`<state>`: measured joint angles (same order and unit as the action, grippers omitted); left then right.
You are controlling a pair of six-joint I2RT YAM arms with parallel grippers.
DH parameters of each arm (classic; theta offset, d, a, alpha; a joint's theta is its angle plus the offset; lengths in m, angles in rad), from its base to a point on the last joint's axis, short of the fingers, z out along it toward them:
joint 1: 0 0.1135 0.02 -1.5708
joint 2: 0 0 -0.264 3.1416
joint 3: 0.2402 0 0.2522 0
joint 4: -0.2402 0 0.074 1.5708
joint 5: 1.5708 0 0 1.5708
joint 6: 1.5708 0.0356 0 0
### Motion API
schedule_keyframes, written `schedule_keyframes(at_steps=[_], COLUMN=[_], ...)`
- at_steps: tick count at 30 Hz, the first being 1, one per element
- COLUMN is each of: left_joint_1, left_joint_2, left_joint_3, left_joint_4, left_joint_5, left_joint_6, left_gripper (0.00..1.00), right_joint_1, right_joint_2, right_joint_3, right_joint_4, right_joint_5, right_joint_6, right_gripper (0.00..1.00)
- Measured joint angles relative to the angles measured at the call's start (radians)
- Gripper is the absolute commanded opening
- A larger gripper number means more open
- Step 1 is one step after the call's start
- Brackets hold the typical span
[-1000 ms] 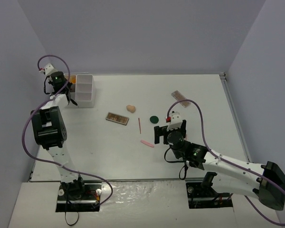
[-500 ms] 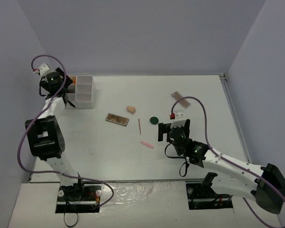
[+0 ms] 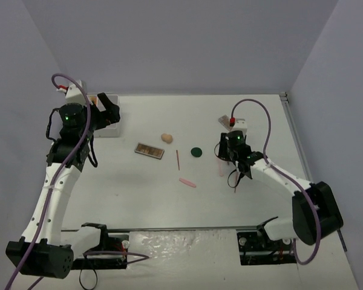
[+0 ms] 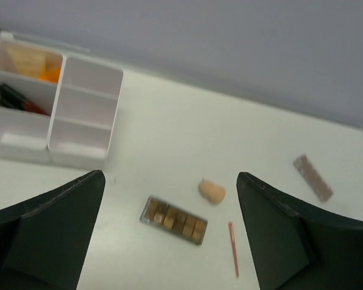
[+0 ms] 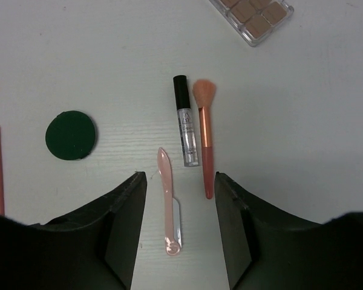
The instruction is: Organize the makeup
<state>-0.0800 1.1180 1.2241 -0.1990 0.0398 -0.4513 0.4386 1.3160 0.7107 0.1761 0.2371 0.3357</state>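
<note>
The left gripper [image 4: 169,181] hung with jaws wide apart and nothing held. Seen through the gap, a palette [image 4: 174,219], sponge [image 4: 212,191] and pencil [image 4: 233,248] lay on the table, with the box [image 4: 56,115] beyond the picture-left jaw. The right gripper [image 5: 180,180] had jaws apart astride a pink spatula [image 5: 168,205], not clamping it. A gloss tube [image 5: 186,124] and brush [image 5: 204,139] lay just ahead, and a compact [image 5: 71,135] lay outside the picture-left jaw.
</note>
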Motion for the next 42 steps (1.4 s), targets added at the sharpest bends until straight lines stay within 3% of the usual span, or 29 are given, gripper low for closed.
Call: schedule_keyframes(at_steps=[3,11,25,30,32,42], left_joint_1=[-0.004,0.002,0.0,0.0,0.0,-0.006], left_joint_2=[-0.062,-0.205,-0.207,-0.2,-0.196,-0.193], left_joint_3=[-0.082,-0.367,-0.377,-0.377,-0.377,-0.377], left_joint_4=[-0.125,-0.251,-0.261,-0.261,-0.261,-0.209], left_joint_5=[0.069,0.187,0.233,0.234,0.237,0.331], left_joint_6=[0.04,0.093,0.107,0.107,0.106,0.042], left_gripper=[0.97,0.97,0.97,0.97,0.97,0.97], right_joint_1=[-0.006,-0.025,-0.032,-0.032,-0.032,0.039], right_joint_2=[0.092,0.262,0.413,0.421,0.427,0.377], right_joint_3=[0.047,0.119,0.146,0.147,0.151,0.15], right_joint_4=[-0.002,0.0,0.04,0.062,0.072,0.124], right_joint_5=[-0.02,-0.042,-0.059,-0.068,-0.069,-0.085], right_joint_6=[-0.016,-0.038,-0.048,-0.047,-0.048,-0.062], right_gripper=[0.4,0.31,0.19,0.09,0.0,0.0])
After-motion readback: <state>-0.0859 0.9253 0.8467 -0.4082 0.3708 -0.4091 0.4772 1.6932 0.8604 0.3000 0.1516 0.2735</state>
